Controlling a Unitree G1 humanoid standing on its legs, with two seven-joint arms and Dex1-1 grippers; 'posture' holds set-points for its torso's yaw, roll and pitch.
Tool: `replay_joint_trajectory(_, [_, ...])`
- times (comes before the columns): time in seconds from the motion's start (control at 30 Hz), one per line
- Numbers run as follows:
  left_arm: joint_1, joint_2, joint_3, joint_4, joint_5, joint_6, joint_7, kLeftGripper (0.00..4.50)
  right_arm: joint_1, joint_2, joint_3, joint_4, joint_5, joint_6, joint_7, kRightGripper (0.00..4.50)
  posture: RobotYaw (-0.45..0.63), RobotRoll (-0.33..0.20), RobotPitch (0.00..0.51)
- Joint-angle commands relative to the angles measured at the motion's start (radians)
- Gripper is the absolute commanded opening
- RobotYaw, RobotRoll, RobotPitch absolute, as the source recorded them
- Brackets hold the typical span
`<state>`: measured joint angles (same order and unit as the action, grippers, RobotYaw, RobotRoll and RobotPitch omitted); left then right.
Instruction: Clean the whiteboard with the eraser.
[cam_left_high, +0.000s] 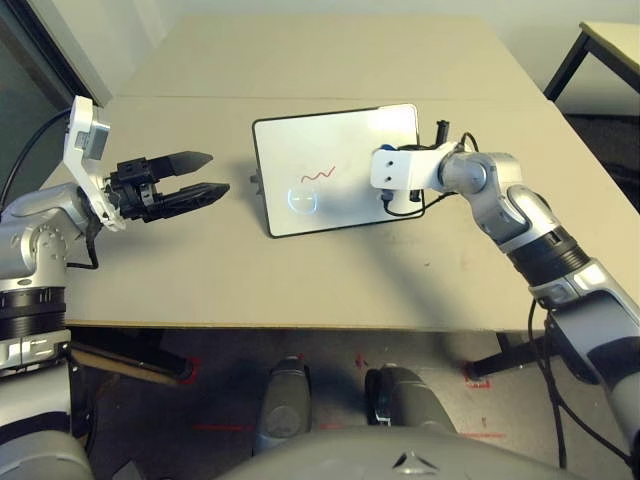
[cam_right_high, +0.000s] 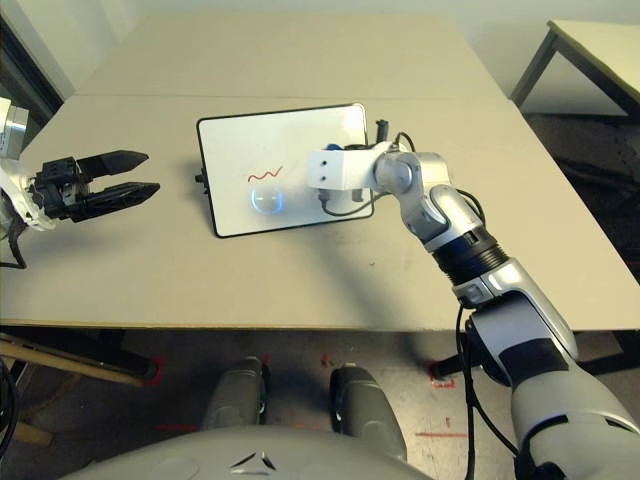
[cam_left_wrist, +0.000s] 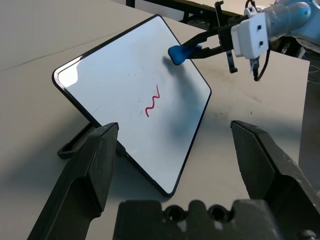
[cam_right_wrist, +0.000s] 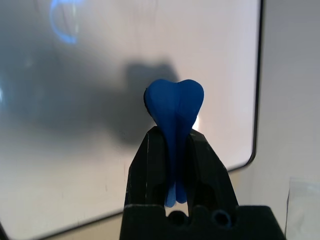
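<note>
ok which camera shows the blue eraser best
The right wrist view: the eraser appears large there, pinched between the fingers of the right end effector. The left wrist view shows its blue end poking past those fingertips, over the whiteboard. Both eye views show just a sliver of blue beside the white wrist housing.

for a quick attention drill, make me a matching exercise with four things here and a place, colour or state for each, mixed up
1. eraser
2. squiggle
3. whiteboard
4. left tool

a. open, beside the whiteboard
b. blue, held in the right tool
c. white with a dark frame, on the table
d. red, drawn on the whiteboard

Right pairs: 1-b, 2-d, 3-c, 4-a
</note>
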<state>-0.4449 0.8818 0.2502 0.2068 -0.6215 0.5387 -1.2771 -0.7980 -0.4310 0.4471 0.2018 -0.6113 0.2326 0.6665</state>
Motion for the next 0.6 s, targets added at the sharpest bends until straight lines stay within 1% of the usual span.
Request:
replay_joint_trajectory(0.03, [0.032,0.019,0.0,-0.017,0.012,0.004,-0.007,4.5,0.02,0.028,0.024,-0.012,-0.017,0.006,-0.015,0.33,0.31,0.0,0.061])
replay_joint_trajectory(0.33, [0.067,0.041,0.021,-0.044,0.005,0.005,0.0,4.5,0.027,0.068,0.081,0.039,-0.068,-0.029,-0.058,0.33,0.33,0.0,0.052])
replay_joint_trajectory(0.6, [0.068,0.049,0.018,-0.048,0.009,-0.003,0.004,4.5,0.012,0.126,0.118,0.075,-0.097,-0.061,-0.076,0.33,0.35,0.0,0.038])
